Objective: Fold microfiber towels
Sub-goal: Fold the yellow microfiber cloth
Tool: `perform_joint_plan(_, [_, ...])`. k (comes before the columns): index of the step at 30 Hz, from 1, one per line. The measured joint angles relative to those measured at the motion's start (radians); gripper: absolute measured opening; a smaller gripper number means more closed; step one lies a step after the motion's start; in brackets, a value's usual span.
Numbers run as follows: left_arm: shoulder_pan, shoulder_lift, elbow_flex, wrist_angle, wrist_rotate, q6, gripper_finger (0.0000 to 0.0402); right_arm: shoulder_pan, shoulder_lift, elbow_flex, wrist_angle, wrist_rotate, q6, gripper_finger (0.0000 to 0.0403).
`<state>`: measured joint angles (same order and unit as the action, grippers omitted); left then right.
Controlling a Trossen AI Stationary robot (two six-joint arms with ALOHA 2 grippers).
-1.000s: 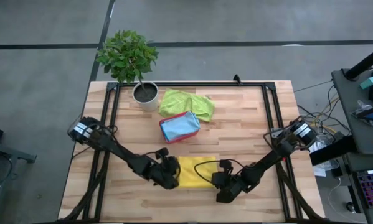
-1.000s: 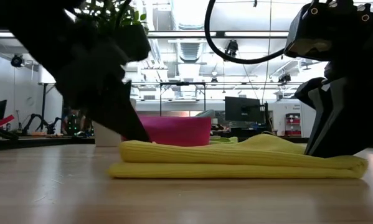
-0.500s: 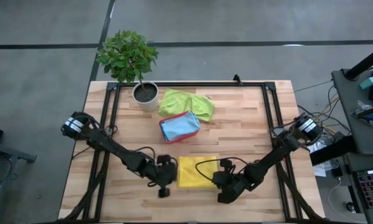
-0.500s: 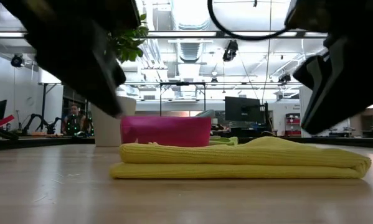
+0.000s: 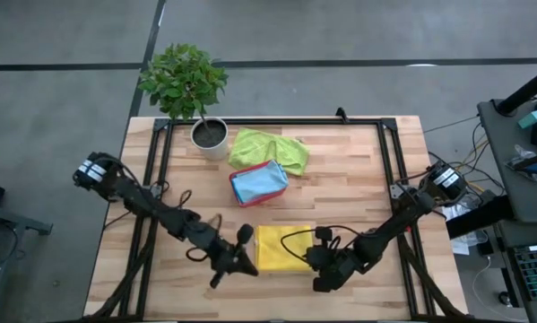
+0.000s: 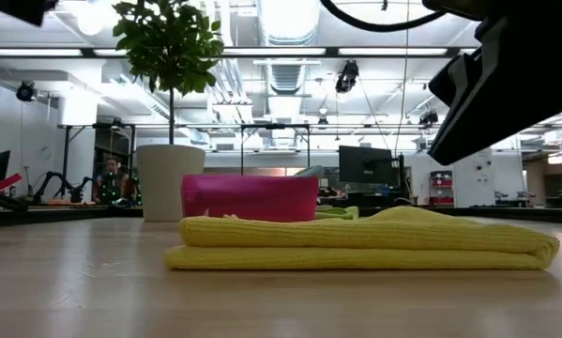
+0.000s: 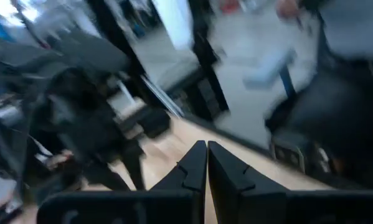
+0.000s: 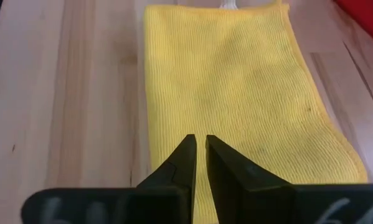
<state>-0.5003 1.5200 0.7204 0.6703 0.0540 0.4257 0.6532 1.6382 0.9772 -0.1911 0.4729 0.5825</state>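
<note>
Left gripper (image 5: 247, 235) shut tight, empty, just beside yellow towel (image 5: 281, 248), which lies folded flat at table's (image 5: 358, 179) front edge. Right gripper (image 5: 315, 261) nearly closed, holding nothing, above towel's right side.

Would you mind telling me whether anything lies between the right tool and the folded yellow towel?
Nothing visible does. The right tool, shut and empty, hangs just over the yellow towel, with only bare table beside it.
</note>
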Motion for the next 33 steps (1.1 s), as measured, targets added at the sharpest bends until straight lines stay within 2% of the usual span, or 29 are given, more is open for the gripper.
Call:
perform_joint_plan(4, [0.018, -0.005, -0.070, 0.152, -0.052, -0.211, 0.0000, -0.019, -0.003, 0.000, -0.039, -0.059, 0.063, 0.0029])
perform_joint_plan(7, [0.019, -0.015, -0.096, 0.136, -0.145, -0.417, 0.0000, -0.035, -0.008, 0.000, -0.073, -0.138, 0.112, 0.0029])
perform_joint_plan(10, [0.019, -0.015, -0.104, 0.087, -0.192, -0.557, 0.0000, -0.047, -0.012, 0.000, -0.108, -0.167, 0.123, 0.0029])
perform_joint_plan(16, [0.019, -0.008, -0.106, 0.067, -0.193, -0.592, 0.0000, -0.070, -0.028, 0.000, -0.186, -0.166, 0.087, 0.0029])
perform_joint_plan(19, [0.019, -0.008, -0.106, 0.065, -0.193, -0.578, 0.0000, -0.087, -0.046, 0.000, -0.255, -0.176, 0.148, 0.0029])
perform_joint_plan(22, [0.018, -0.011, -0.106, 0.013, -0.192, -0.666, 0.0000, -0.113, -0.058, 0.000, -0.315, -0.282, 0.232, 0.0035])
perform_joint_plan(27, [0.024, 0.007, -0.102, -0.111, -0.318, -0.813, 0.0000, -0.124, -0.060, -0.002, -0.371, -0.346, 0.327, 0.0083])
perform_joint_plan(33, [0.020, 0.062, -0.098, -0.237, -0.318, -0.891, 0.0000, -0.118, -0.060, -0.027, -0.348, -0.351, 0.492, 0.0168])
